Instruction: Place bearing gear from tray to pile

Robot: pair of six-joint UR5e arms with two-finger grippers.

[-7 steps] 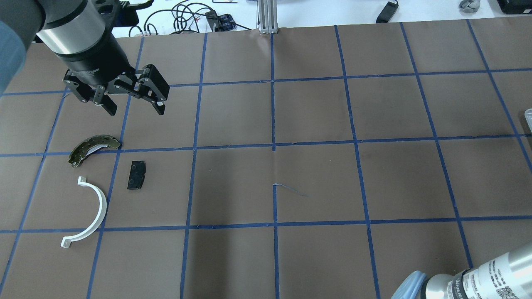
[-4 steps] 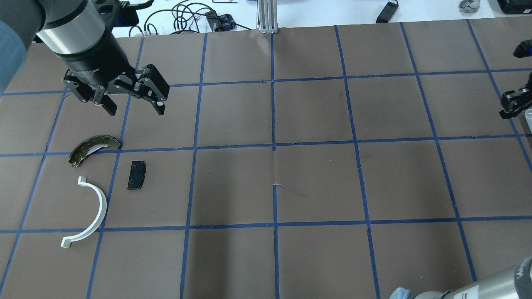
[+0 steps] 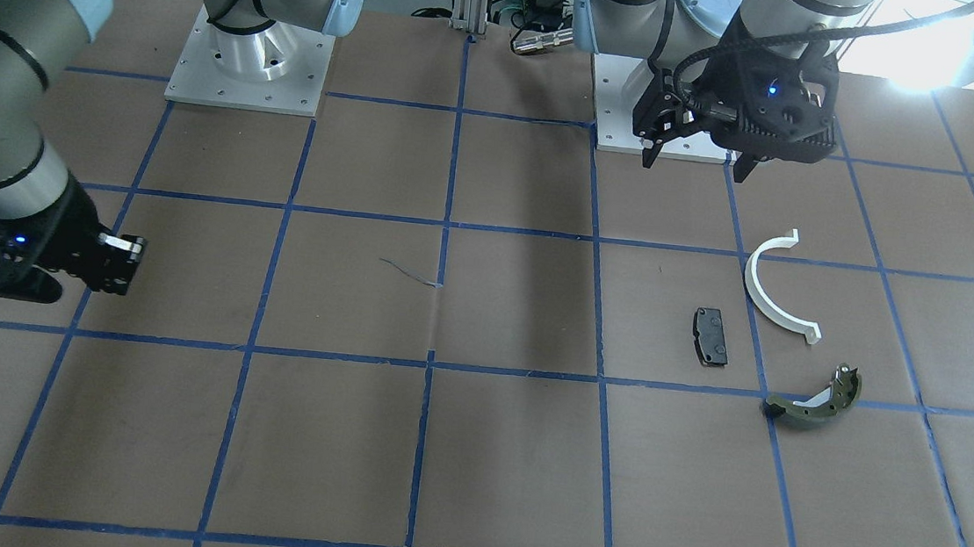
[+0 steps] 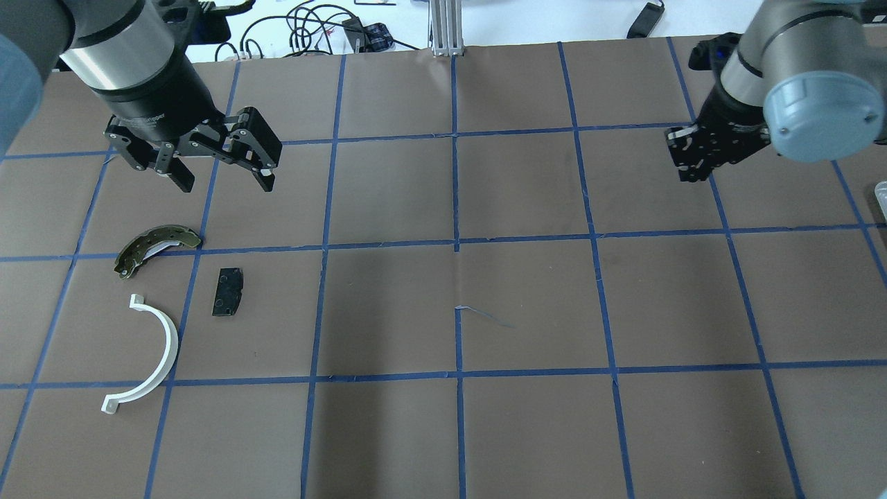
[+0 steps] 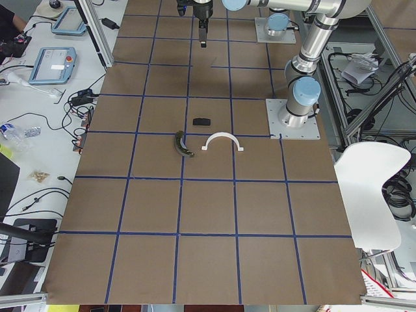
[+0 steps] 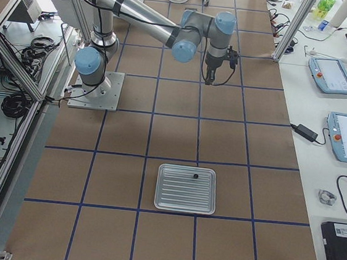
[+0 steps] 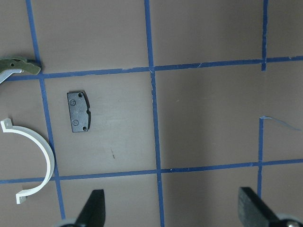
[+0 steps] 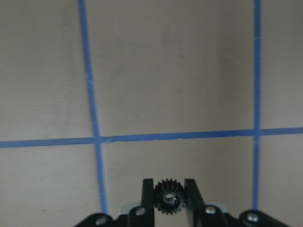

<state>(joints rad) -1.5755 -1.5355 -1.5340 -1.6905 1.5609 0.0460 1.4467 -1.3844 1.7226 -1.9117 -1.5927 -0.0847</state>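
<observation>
Two grippers hang over the desk on my feeds. My right gripper (image 4: 693, 170) is above the right half, toward the far edge, its jaws pinched narrow on the gear (image 8: 169, 197), whose teeth show between the fingertips. My left gripper (image 4: 226, 181) hovers near the left edge, jaws spread wide with nothing in them. Just left of it lies the pile: shoe (image 4: 156, 248), pad (image 4: 227, 292) and half-ring (image 4: 158, 360), each apart from the others. By the right edge sits the tray (image 6: 173, 195), one small dark part (image 6: 195, 176) on it.

The left wrist view's edge cuts off the olive brake shoe (image 7: 21, 65).
</observation>
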